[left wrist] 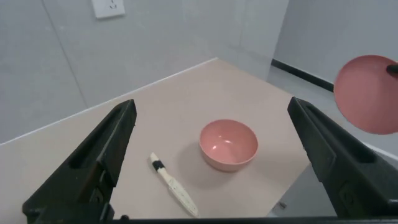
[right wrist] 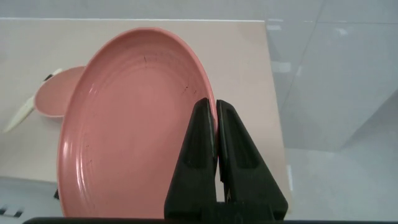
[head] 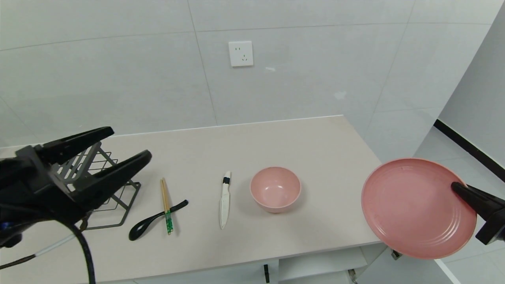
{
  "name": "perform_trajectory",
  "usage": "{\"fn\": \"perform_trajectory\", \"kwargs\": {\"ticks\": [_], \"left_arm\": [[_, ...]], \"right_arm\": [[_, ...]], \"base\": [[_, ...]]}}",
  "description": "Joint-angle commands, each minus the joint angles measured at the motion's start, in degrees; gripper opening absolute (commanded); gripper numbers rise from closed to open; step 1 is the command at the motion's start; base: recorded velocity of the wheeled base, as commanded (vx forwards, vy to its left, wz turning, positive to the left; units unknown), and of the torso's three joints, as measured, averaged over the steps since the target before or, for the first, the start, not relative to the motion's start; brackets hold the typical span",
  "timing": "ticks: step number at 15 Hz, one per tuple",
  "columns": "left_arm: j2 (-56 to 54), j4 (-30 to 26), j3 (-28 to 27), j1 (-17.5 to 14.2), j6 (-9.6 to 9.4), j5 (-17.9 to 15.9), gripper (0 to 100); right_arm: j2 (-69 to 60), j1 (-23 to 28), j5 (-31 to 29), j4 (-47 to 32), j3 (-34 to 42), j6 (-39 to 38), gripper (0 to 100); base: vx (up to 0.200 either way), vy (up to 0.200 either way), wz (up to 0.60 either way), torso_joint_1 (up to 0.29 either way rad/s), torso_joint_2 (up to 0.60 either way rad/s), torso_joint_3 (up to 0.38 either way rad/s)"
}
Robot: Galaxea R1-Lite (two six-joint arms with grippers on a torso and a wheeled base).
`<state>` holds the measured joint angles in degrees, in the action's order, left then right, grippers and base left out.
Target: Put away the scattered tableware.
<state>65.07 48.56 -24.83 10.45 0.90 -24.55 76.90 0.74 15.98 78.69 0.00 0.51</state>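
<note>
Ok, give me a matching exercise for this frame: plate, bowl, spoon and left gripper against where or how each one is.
Things:
1 plate
2 bowl
3 spoon
4 left gripper

States:
A jaws wide open
B black, lying across the chopsticks
C upright on the table, beside the knife
D pinched at the rim by the right gripper

Pairs: 1-D, 2-C, 3-B, 4-A.
</note>
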Motion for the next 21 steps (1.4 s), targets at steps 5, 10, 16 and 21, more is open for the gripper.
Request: {"fn": "perform_trajectory", "kwargs": {"ticks": [5, 10, 16, 21], "left_arm": [[12.01, -5.93, -6.46, 4.23, -2.84, 5.83, 100], [12.18, -22.80, -11.03, 9.68, -2.84, 14.44, 100], [20.80, -23.07, -10.85, 11.53, -2.75, 15.59, 100], [28.44, -21.75, -10.94, 14.51, -2.57, 15.76, 100]], "right_arm": [[1.76, -3.38, 0.01, 0.06, 0.00, 0.02, 0], [1.76, -4.00, 0.01, -0.03, 0.00, 0.02, 0], [1.85, -6.02, -0.07, -0.29, 0.00, -0.16, 0], [1.85, -6.10, -0.07, -0.38, 0.00, -0.16, 0]], "base": [[0.000, 0.000, 0.00, 0.000, 0.00, 0.000], [0.000, 0.000, 0.00, 0.000, 0.00, 0.000], [0.000, 0.000, 0.00, 0.000, 0.00, 0.000], [0.000, 0.000, 0.00, 0.000, 0.00, 0.000]]}}
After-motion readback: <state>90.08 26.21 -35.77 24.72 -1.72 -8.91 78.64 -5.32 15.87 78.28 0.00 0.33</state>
